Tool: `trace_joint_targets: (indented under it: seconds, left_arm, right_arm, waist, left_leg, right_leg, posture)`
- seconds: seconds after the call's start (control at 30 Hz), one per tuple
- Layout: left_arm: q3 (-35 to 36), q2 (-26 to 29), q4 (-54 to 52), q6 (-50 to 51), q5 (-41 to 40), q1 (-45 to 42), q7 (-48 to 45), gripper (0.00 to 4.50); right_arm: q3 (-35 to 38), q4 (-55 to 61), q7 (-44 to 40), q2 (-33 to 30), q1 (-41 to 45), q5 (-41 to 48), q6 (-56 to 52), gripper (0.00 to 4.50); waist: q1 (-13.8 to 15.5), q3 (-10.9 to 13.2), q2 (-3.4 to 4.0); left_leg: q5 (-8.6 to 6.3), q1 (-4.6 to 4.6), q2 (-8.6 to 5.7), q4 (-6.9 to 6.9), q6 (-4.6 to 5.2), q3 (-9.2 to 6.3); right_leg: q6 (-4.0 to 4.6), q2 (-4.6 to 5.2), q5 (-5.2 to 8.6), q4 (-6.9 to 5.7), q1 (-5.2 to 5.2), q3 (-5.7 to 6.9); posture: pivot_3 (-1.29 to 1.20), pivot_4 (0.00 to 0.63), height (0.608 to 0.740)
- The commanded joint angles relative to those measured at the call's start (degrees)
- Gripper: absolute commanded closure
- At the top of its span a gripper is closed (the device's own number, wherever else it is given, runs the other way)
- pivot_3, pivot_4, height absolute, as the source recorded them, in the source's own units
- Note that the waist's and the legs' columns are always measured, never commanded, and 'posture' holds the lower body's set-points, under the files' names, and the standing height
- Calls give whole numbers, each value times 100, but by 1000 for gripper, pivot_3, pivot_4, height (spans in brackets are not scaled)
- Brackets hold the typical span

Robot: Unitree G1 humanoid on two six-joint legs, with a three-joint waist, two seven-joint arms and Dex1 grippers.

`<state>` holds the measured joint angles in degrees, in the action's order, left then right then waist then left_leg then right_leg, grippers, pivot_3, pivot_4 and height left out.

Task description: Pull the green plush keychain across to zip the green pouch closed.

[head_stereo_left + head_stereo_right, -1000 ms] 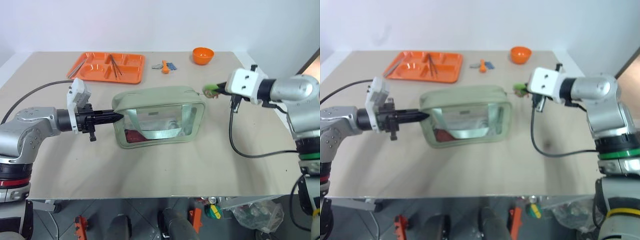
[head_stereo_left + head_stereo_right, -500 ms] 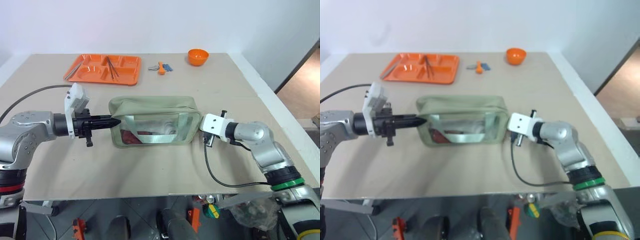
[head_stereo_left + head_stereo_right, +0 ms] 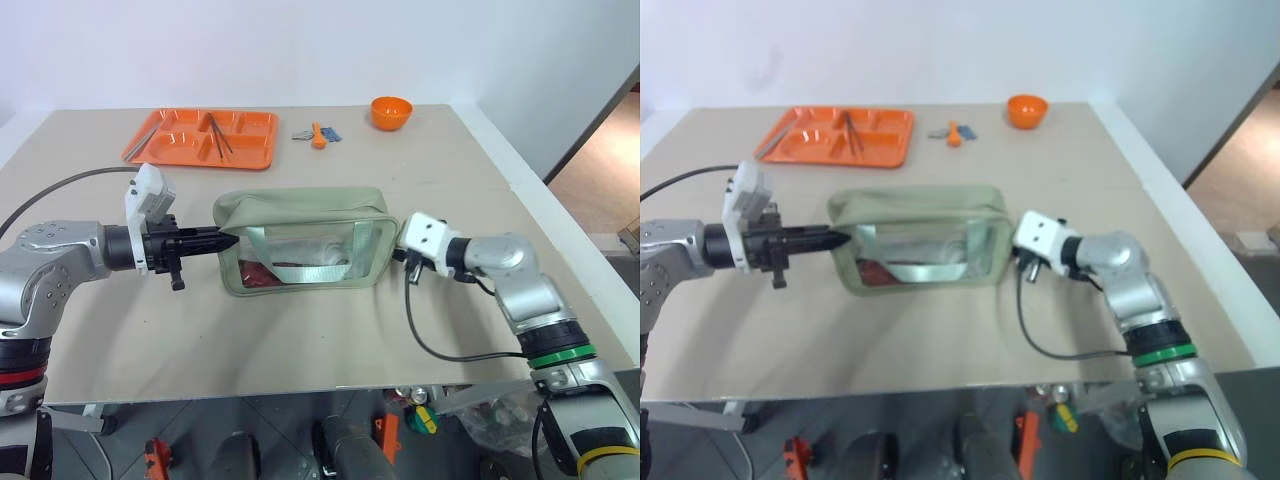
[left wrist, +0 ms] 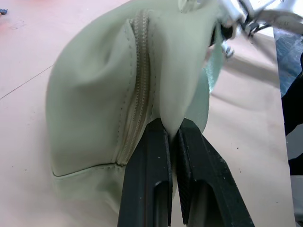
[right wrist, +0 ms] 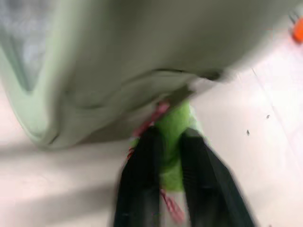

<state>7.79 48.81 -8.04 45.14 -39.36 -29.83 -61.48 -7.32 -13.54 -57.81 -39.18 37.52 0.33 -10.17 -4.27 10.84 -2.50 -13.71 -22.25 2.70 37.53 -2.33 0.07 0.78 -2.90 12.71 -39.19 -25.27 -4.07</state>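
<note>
The green pouch (image 3: 300,212) lies on its side in the middle of the table, its clear window facing me and its zipper (image 4: 135,94) drawn shut along the top. My left gripper (image 3: 230,239) reaches in level from the left and is shut on a fold of fabric at the pouch's left end (image 4: 173,128). My right gripper (image 3: 400,252) sits low at the pouch's right end. In the right wrist view the green plush keychain (image 5: 176,118) lies between its two fingers (image 5: 142,161), which press against it on both sides.
An orange tray (image 3: 250,162) with utensils lies at the back left. An orange bowl (image 3: 391,111) and a few small orange and blue items (image 3: 318,133) sit at the back. The table's right edge (image 3: 545,215) runs close behind my right arm, whose cable (image 3: 430,345) droops onto the table.
My right gripper has come down with the plush from a raised spot right of the pouch to table level at its right end. My left gripper kept its hold. The camera view shifted.
</note>
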Motion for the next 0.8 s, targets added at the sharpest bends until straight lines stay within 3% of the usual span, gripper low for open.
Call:
trace_joint_targets:
  seconds: [0.03, 0.07, 0.1, 0.27, 0.47, 0.67, 0.8]
  left_arm:
    - [243, 28, 51, -112, -41, -117, 46, 4500]
    - [257, 15, 97, -113, -47, -135, 69, 4500]
    - [267, 1, 150, -91, -63, -160, 95, 3752]
    - [407, -23, 305, 172, -362, -287, 77, 2148]
    - [611, 288, -24, 160, -372, -83, 63, 108]
    - [2051, 672, 120, 568, -965, 502, 221, 108]
    - [2669, 655, 155, 524, -919, 1136, 389, 108]
  right_arm:
    - [634, 663, -474, -291, 240, 900, -873, 2482]
    - [737, 754, -531, -350, 263, 1055, -1041, 2217]
    - [825, 821, -574, -399, 284, 1189, -1184, 1856]
    - [1025, 1118, -951, -836, 209, 1674, -1829, 114]
    - [1372, 1457, -1445, -1415, -57, 2334, -2322, 0]
    - [2053, 1817, -1558, -1860, -462, 3036, -2902, 0]
    - [2390, 2067, -1370, -1944, -831, 3289, -3154, 0]
  waist:
    - [3, 1, 1]
    - [3, 1, 1]
    - [3, 1, 1]
    - [9, 1, 1]
    - [2, 2, 2]
    - [-4, 4, 5]
    - [-4, 3, 5]
  left_leg:
    - [0, -2, 0, -1, 0, 0]
    - [0, -3, 0, -1, 0, -1]
    - [-1, -3, 0, -1, 1, -1]
    - [-1, -4, 0, -1, 2, -4]
    - [-3, -6, -4, -3, 5, 2]
    - [-7, -5, 1, -6, 11, 1]
    - [-7, 0, 1, -6, 11, 3]
  right_leg:
    - [-1, 0, 0, 1, -1, 1]
    - [-1, 0, 1, 2, -2, 1]
    - [-1, 0, 1, 2, -2, 1]
    - [-1, 0, 1, 4, -1, 4]
    - [-6, 5, 4, 7, -4, 2]
    - [-1, 1, 8, 9, -7, 3]
    - [1, 3, 9, 8, -4, 10]
  posture:
    - [0, 150, 740]
    - [0, 150, 740]
    - [0, 150, 740]
    - [0, 150, 740]
    - [0, 150, 740]
    - [0, 150, 740]
    - [0, 150, 740]
